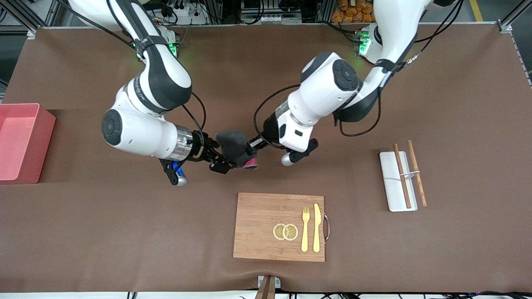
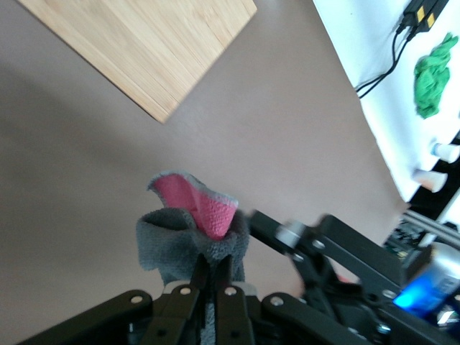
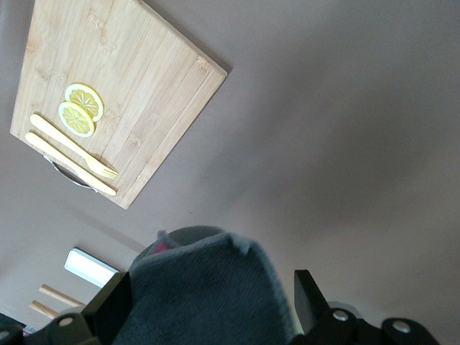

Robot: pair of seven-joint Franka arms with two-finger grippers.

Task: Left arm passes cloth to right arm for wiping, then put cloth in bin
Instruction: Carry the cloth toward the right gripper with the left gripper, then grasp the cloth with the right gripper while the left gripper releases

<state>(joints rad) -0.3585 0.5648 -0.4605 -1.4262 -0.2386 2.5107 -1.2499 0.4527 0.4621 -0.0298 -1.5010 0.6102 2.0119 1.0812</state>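
Both grippers' fingers (image 2: 215, 284) around the airborne cloth (image 1: 235, 146).

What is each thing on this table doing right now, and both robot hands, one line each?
cloth: bunched, in the air between both grippers.
left gripper: shut on the cloth.
right gripper: fingers open around the cloth.
bin: upright, open-topped, on the left arm's side.
wooden board: flat, carrying lemon slices, fork and knife.
white tray: flat; one chopstick on it, the other at its edge.
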